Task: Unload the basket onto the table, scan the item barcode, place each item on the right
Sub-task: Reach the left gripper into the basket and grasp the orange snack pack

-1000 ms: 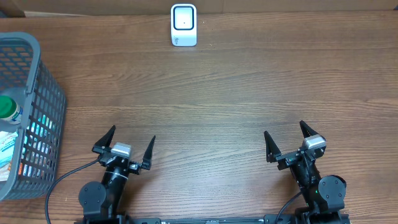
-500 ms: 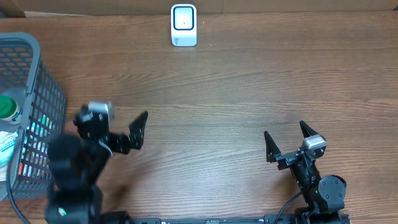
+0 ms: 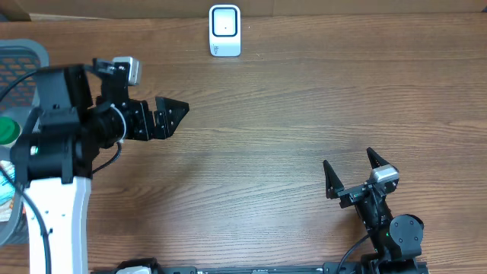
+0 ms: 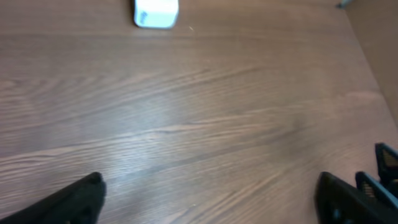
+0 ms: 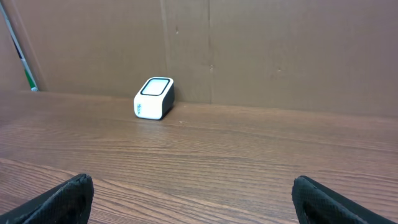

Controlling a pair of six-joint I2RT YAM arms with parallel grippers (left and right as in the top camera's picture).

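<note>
Table [image 3: 289, 106]: wood, bare across the whole middle and right side, with wide room between the two arms. Scanner [image 3: 225, 30] stood upright at the far edge, left of centre, just in front of the cardboard wall [image 5: 280, 50] and well apart from both grippers. Basket [image 3: 27, 55] sat at the table's left edge, mostly hidden under the left arm [image 3: 53, 152]; only its far rim and some mesh showed. Green-capped bottle [image 3: 6, 129] sat inside it, at the frame's edge. No barcode could be made out.

Left gripper [image 3: 173, 116]: up above the table just right of the basket, pointing right toward the open middle. Wrist view showed its fingers spread wide with only bare wood between them. It held nothing and touched nothing.

Right gripper [image 3: 348, 160]: low at the near right, pointing toward the far edge. Fingers were splayed wide and empty, with open table between it and the scanner.
</note>
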